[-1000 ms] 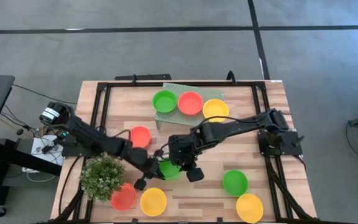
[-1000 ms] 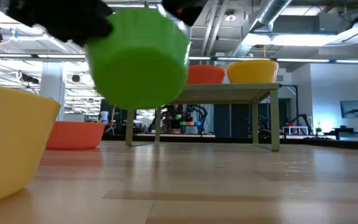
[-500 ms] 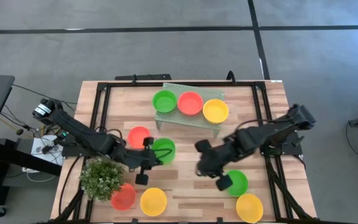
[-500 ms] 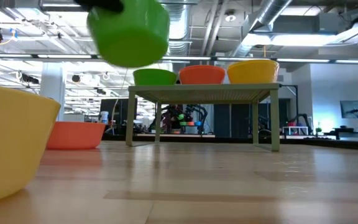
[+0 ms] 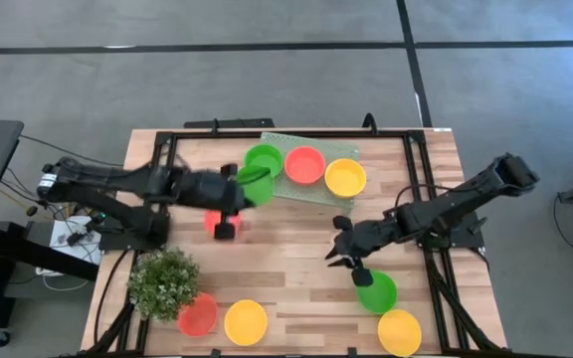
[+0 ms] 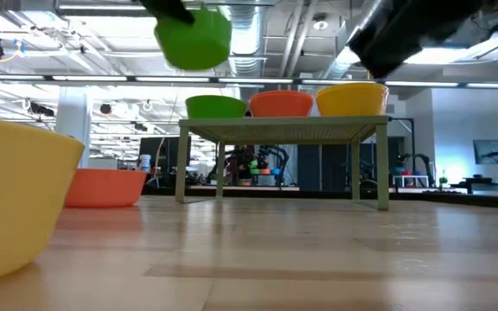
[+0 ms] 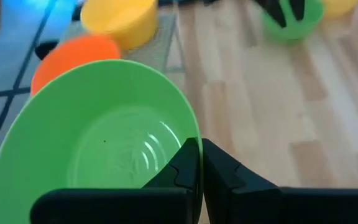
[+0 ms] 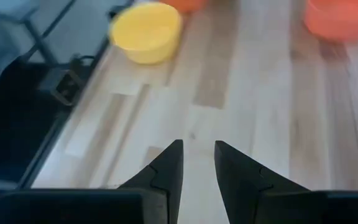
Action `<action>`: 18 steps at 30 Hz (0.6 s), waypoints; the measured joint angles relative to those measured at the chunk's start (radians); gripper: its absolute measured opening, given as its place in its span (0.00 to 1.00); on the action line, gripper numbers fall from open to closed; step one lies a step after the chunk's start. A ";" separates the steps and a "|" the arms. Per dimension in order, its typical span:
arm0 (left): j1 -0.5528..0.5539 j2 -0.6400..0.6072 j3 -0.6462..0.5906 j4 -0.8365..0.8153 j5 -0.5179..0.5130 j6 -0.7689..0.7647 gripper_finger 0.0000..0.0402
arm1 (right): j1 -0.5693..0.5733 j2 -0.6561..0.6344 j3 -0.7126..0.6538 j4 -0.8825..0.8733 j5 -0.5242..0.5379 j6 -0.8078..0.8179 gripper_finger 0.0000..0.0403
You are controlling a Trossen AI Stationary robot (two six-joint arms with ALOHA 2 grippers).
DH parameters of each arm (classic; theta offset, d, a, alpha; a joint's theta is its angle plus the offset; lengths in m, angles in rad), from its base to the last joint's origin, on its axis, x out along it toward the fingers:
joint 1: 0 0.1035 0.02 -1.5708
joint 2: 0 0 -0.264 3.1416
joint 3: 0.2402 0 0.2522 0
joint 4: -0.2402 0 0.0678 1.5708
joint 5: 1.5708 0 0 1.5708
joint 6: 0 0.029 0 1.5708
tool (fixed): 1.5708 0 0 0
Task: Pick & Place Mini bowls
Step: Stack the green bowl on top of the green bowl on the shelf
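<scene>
Left gripper jaws pinch green mini bowl; right gripper's jaws slightly apart, empty.

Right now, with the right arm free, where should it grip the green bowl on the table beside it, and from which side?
Probably the rim. The green bowl stands upright and open, apart from the yellow bowl, so its thin wall suits one finger inside and one outside. The right gripper, empty, with a narrow gap between its fingers, is just beside it; come from above onto the near rim.
</scene>
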 joint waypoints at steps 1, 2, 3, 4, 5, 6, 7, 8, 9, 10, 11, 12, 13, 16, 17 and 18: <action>0.047 0.008 0.002 -0.001 0.040 0.037 0.02 | -0.016 -0.004 -0.010 -0.013 -0.003 0.025 0.22; 0.094 0.017 0.003 0.006 0.071 0.074 0.02 | -0.031 -0.008 -0.012 -0.038 -0.003 0.049 0.22; 0.139 0.025 0.003 0.007 0.091 0.106 0.02 | -0.043 -0.009 -0.012 -0.051 -0.003 0.079 0.22; 0.181 0.032 0.003 0.006 0.102 0.128 0.02 | -0.055 -0.009 -0.011 -0.061 -0.003 0.112 0.22; 0.222 0.042 0.003 0.007 0.108 0.140 0.02 | -0.065 -0.009 -0.011 -0.071 -0.001 0.138 0.22; 0.264 0.053 0.005 0.008 0.121 0.154 0.02 | -0.073 -0.009 -0.011 -0.074 -0.001 0.157 0.22; 0.301 0.063 0.004 0.006 0.134 0.161 0.02 | -0.080 -0.009 -0.011 -0.071 -0.002 0.162 0.22; 0.332 0.073 0.003 0.004 0.153 0.174 0.02 | -0.082 -0.009 -0.011 -0.067 -0.002 0.161 0.22; 0.355 0.080 0.003 0.008 0.177 0.186 0.02 | -0.084 -0.009 -0.011 -0.068 -0.004 0.154 0.22; 0.374 0.086 0.003 0.015 0.199 0.194 0.02 | -0.084 -0.009 -0.011 -0.069 -0.004 0.144 0.22; 0.389 0.092 0.003 0.020 0.217 0.203 0.02 | -0.084 -0.009 -0.011 -0.068 -0.003 0.134 0.22; 0.396 0.099 0.003 0.030 0.232 0.217 0.02 | -0.084 -0.009 -0.011 -0.068 -0.004 0.127 0.22; 0.400 0.105 0.003 0.039 0.243 0.238 0.02 | -0.084 -0.009 -0.011 -0.068 -0.004 0.125 0.22; 0.402 0.117 0.003 0.078 0.251 0.266 0.02 | -0.084 -0.009 -0.011 -0.068 -0.004 0.123 0.22; 0.402 0.117 0.003 0.088 0.252 0.275 0.02 | -0.084 -0.009 -0.011 -0.068 -0.004 0.122 0.22; 0.402 0.116 0.003 0.089 0.252 0.287 0.02 | -0.084 -0.009 -0.011 -0.068 -0.004 0.122 0.22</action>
